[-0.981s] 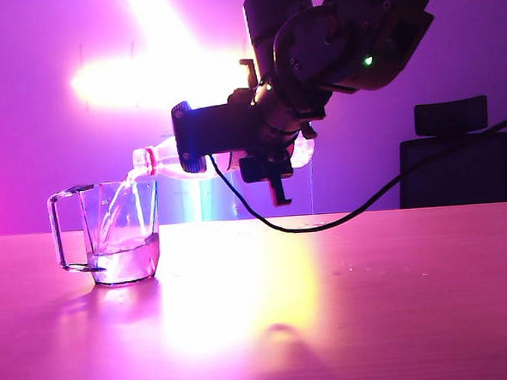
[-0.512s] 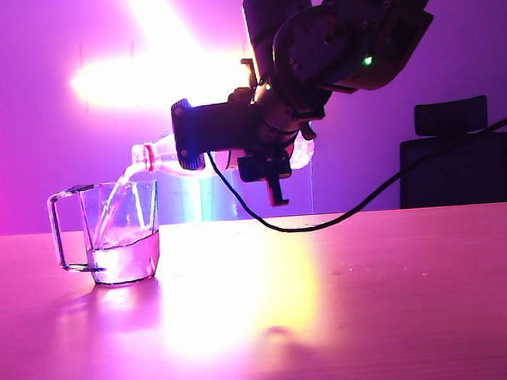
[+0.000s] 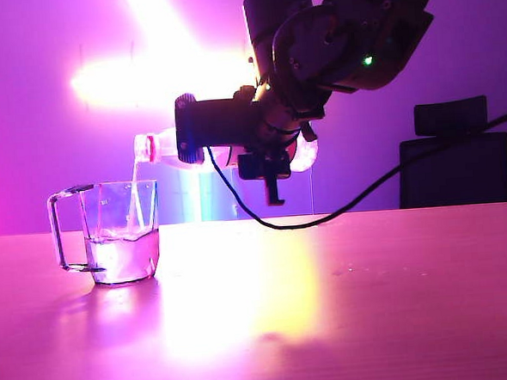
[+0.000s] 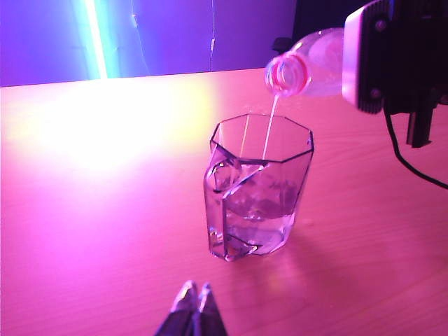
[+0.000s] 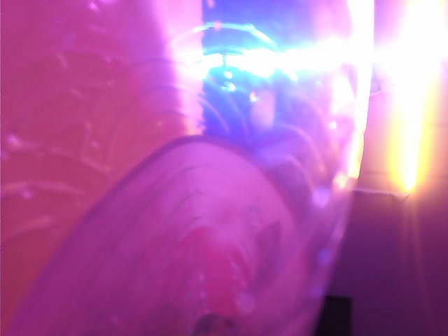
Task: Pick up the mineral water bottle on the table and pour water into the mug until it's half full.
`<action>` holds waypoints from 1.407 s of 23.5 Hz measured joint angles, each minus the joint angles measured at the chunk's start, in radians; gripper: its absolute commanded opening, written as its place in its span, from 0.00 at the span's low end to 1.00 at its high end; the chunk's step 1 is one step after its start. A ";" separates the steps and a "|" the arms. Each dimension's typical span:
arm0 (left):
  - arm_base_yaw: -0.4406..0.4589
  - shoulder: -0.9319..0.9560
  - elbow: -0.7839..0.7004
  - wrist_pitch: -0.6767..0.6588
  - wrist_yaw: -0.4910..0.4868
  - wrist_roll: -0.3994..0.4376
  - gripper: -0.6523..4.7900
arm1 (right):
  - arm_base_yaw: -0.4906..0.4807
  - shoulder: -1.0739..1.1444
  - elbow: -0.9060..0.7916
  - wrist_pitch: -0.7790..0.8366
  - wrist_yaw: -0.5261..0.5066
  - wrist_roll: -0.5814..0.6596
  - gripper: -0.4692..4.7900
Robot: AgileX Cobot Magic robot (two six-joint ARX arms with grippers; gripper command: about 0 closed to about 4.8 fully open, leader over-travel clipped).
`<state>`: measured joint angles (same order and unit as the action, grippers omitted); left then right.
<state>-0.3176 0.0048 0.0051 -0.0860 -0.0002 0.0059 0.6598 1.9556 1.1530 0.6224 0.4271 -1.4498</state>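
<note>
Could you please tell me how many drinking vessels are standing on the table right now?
1. A single clear mug stands on the table, at its left in the exterior view, below the mouth of the tilted mineral water bottle held by the right gripper. Nothing appears hidden.

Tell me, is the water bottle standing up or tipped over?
Tipped over. The right claw holds the mineral water bottle sideways above the mug, and a thin stream of water falls in.
</note>
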 measured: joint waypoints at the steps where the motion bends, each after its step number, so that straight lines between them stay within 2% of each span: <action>1: 0.000 0.000 0.000 0.000 0.000 0.000 0.12 | 0.004 0.000 0.000 -0.001 0.008 0.038 0.46; 12: 0.000 0.000 0.000 0.000 0.000 0.000 0.12 | 0.042 -0.010 -0.001 -0.031 0.018 0.289 0.46; 16: 0.000 0.000 0.000 0.000 0.000 0.000 0.12 | 0.042 -0.060 -0.002 -0.079 0.020 0.477 0.46; 17: 0.000 0.000 0.000 0.000 0.000 0.000 0.12 | 0.041 -0.081 -0.002 -0.092 0.020 0.544 0.46; 18: 0.000 0.000 0.000 0.000 0.000 0.000 0.12 | 0.040 -0.122 -0.004 -0.113 0.020 0.673 0.46; 20: 0.000 0.000 0.000 0.000 0.000 0.000 0.12 | 0.031 -0.159 -0.017 -0.121 0.006 0.795 0.46; 24: 0.002 0.000 0.000 0.000 0.000 0.000 0.12 | -0.015 -0.237 -0.101 -0.141 -0.075 1.076 0.46; 26: 0.015 0.000 0.000 0.000 0.001 0.000 0.12 | -0.045 -0.261 -0.149 -0.143 -0.121 1.165 0.46; 28: 0.082 0.000 0.000 0.000 0.000 0.000 0.12 | -0.126 -0.309 -0.283 -0.096 -0.227 1.319 0.46; 33: 0.158 0.000 0.000 0.000 -0.003 0.000 0.12 | -0.218 -0.315 -0.431 0.066 -0.370 1.464 0.46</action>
<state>-0.1596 0.0044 0.0051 -0.0864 -0.0029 0.0059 0.4419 1.6402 0.7216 0.6888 0.0574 0.0143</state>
